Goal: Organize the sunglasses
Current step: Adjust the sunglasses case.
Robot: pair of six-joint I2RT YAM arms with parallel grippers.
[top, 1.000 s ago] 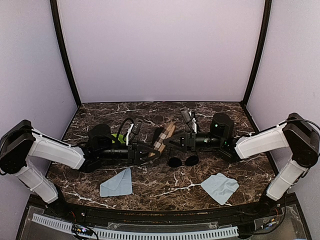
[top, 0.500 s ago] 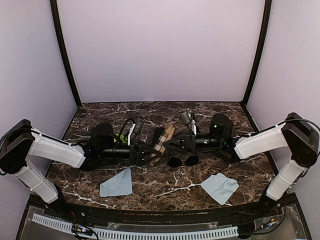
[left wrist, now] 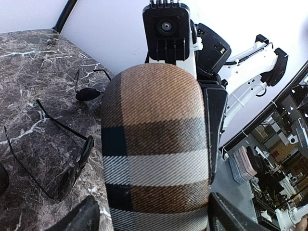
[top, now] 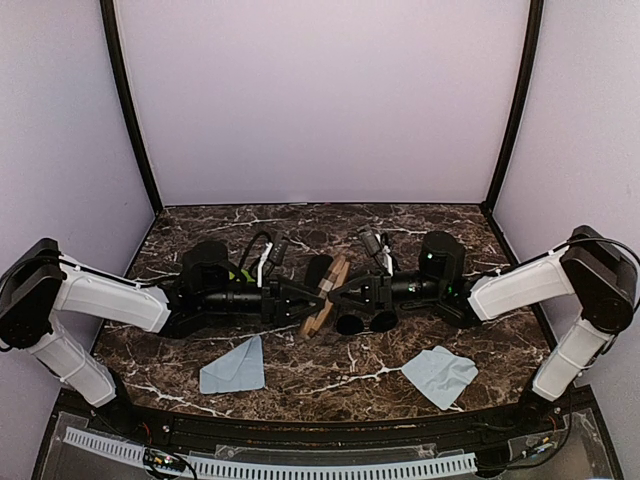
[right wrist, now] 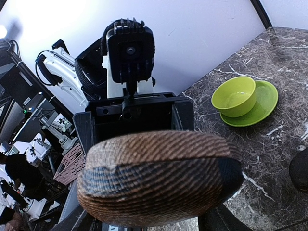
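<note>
- Fingers point(left wrist: 89, 215) of the left gripper point(top: 303, 300): spread wide astride the oblong brown-and-black plaid fabric case point(top: 316, 318); can't tell if they're pressing.
- Right gripper point(top: 343, 293): clamped on the case's other side.
- Round-lensed black wire sunglasses point(top: 365, 322): lying on the dark white-veined marble tabletop point(top: 300, 380), just right of the case.

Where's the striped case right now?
Top view: the striped case is mid-table, bridging the left claw and right claw, one side in each. The sunglasses lie just to its near-right.

blocked: striped case point(top: 318, 310) mid-table, sunglasses point(top: 350, 324) just beside | free: table point(top: 300, 225) back strip
</note>
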